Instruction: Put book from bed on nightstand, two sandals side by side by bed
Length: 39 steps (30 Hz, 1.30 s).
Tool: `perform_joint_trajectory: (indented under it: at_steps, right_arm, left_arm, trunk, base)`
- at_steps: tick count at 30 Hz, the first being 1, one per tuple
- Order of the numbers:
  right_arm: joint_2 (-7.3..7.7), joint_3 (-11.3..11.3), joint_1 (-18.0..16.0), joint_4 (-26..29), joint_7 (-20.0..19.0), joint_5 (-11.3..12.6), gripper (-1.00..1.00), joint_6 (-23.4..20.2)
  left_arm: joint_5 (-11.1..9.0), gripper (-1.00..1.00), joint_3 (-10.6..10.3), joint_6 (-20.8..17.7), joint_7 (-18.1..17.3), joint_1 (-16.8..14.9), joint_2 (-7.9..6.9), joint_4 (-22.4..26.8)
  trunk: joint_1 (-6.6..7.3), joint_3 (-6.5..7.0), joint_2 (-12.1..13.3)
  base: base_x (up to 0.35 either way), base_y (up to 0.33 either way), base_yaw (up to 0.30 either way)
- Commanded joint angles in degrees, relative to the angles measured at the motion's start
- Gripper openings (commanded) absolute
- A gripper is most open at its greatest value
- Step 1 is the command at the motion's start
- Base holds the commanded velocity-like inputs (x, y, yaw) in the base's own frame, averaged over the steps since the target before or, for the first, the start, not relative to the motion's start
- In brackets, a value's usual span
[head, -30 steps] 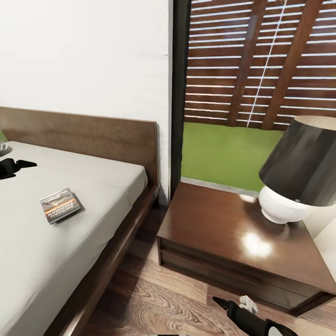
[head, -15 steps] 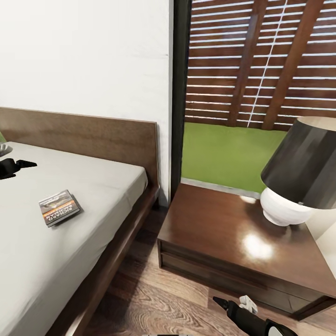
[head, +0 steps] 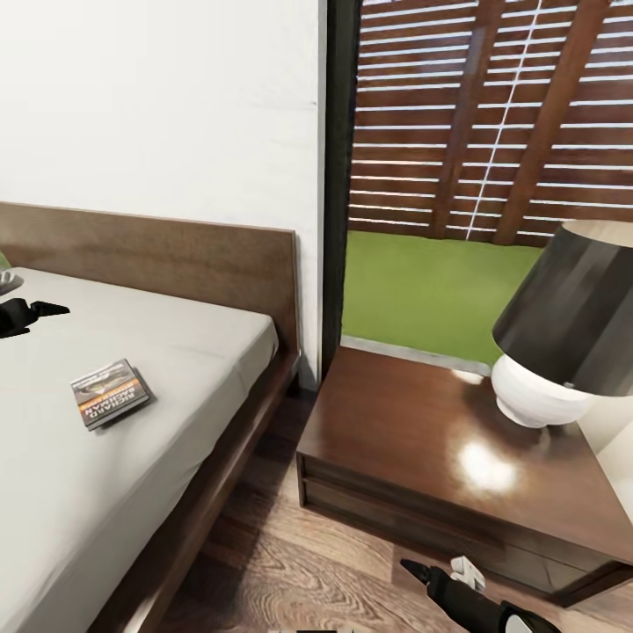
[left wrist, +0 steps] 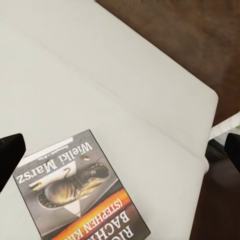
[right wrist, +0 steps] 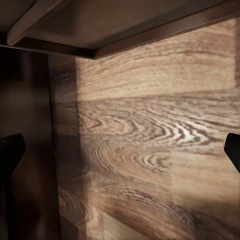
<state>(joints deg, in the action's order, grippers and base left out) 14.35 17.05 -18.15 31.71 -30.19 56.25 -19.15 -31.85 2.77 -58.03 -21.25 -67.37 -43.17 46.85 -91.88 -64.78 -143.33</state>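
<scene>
Book [head: 111, 393] flat on the bed's [head: 132, 457] grey mattress, near the edge facing the nightstand [head: 440, 457]. Left gripper [left wrist: 120, 150] spread wide above the book, not touching. Right gripper [right wrist: 120, 150] released, low over the wood floor [head: 299, 571] by the nightstand
</scene>
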Motion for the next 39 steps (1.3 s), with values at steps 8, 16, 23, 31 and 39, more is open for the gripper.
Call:
perform_joint_trajectory:
  at_steps: [8, 16, 23, 31, 39]
  right_arm:
    - [0.06, 0.27, -0.04, 0.02, -0.04, 0.53, 1.0, -0.19]
    - [0.07, 0.27, -0.04, 0.01, 0.02, 0.53, 1.0, -0.19]
    - [0.06, 0.27, -0.04, 0.02, 0.03, 0.53, 1.0, -0.19]
    - [0.07, 0.27, -0.04, 0.0, 0.01, 0.53, 1.0, -0.19]
    - [0.03, 0.28, -0.04, 0.02, -0.04, 0.53, 1.0, -0.28]
  left_arm:
    - [0.48, 1.0, 0.13, -0.24, -0.53, -0.05, 0.01, 0.0]
    - [0.48, 1.0, 0.13, -0.24, -0.48, -0.05, 0.01, 0.0]
    - [0.48, 1.0, 0.13, -0.18, -0.46, -0.05, -0.05, 0.0]
    - [0.49, 1.0, 0.13, -0.16, -0.45, -0.05, -0.07, 0.0]
    - [0.53, 1.0, 0.13, -0.12, -0.45, -0.05, -0.03, -0.19]
  trunk:
    - [0.0, -0.05, -0.02]
    - [0.0, -0.05, -0.02]
    - [0.0, -0.05, -0.02]
    - [0.0, -0.05, -0.02]
    - [0.0, -0.05, -0.02]
  base:
    - [0.081, 0.0, 0.0]
    - [0.116, 0.032, 0.0]
    - [0.098, 0.05, 0.0]
    - [0.05, 0.009, 0.0]
    - [0.006, 0.001, 0.0]
